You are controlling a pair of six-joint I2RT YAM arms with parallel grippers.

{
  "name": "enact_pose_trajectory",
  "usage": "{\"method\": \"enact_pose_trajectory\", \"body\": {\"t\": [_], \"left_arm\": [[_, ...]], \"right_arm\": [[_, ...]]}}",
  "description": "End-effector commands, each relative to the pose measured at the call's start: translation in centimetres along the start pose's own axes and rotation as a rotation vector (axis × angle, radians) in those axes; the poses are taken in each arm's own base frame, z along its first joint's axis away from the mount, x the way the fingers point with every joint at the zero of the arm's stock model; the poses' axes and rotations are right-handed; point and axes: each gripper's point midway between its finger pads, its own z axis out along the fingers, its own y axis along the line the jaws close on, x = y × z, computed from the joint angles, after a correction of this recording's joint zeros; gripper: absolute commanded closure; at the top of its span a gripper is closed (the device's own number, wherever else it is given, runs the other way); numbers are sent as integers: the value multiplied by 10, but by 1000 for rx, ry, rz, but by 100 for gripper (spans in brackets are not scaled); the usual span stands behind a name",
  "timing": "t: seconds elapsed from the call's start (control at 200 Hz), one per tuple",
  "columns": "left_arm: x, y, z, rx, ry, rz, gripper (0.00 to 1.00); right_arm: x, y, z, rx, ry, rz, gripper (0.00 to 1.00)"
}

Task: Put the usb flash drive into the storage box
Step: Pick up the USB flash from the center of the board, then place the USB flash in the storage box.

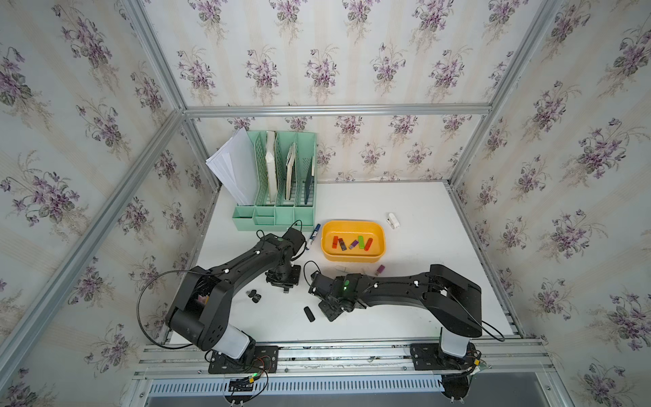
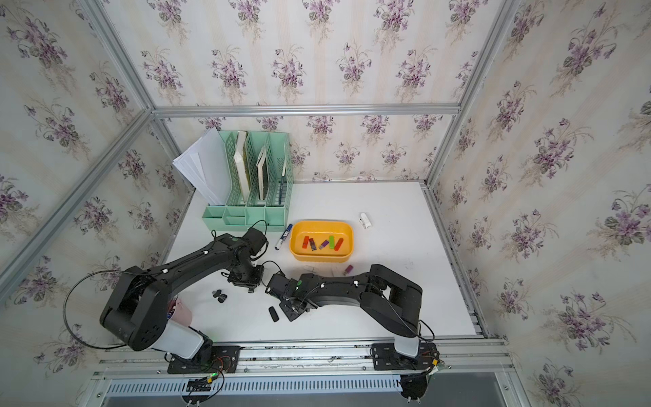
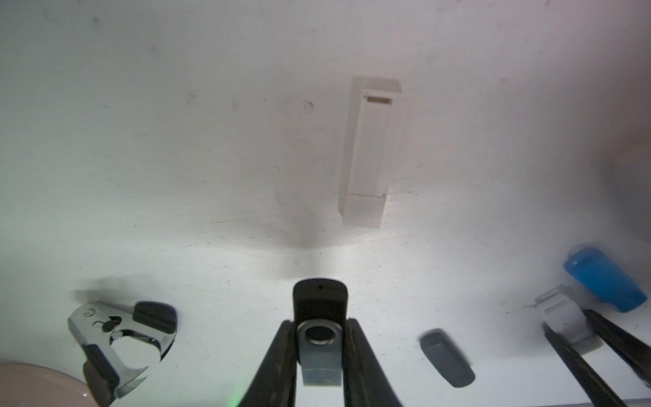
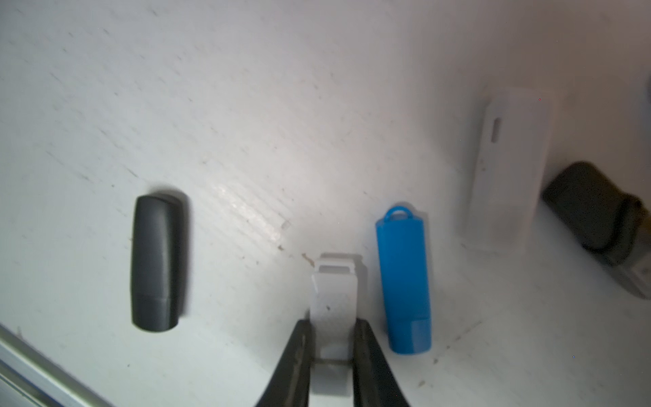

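The storage box (image 1: 352,260) (image 2: 320,259), a shallow yellow tub, stands mid-table with several coloured drives inside. In front of it, my left gripper (image 3: 320,322) (image 1: 286,289) is shut on a black and silver swivel usb flash drive (image 3: 320,306), held low over the table. Beside it on the right, my right gripper (image 4: 334,322) (image 1: 330,313) is shut on a small white usb flash drive (image 4: 334,299) that rests on the table.
Loose drives lie around the grippers: a black capped one (image 4: 156,262) (image 1: 309,313), a blue one (image 4: 405,278), a long white one (image 3: 370,151) and a purple one (image 1: 379,270). A staple remover (image 3: 119,338), blue marker (image 1: 313,235), green organizer (image 1: 278,183) and pink cup (image 2: 181,312) stand left.
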Motion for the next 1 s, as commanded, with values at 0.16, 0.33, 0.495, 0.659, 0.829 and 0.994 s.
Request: {"method": "enact_pose_trajectory", "body": {"t": [0.16,0.33,0.495,0.659,0.829,0.994], "left_arm": [[2,1,-5,5,8,5,75],[-1,-1,-9,12,6,5,75],[-11,-6,-20,27,-5,9,75],[-26,-15,-38,52,-28,13,75],[-49,-27,-54,85,-45,19,75],[-77,-42,-70,113,-67,44,75]], "right_arm": [[-12,-1,-23,-11,-68,27,80],[-35,-22,-52,5,-137,84,81],[-64,-64,-83,35,-210,146,81],[-94,-114,-108,66,-272,195,81],[-121,-158,-109,80,-291,233,80],[-137,-182,-88,84,-267,251,81]]}}
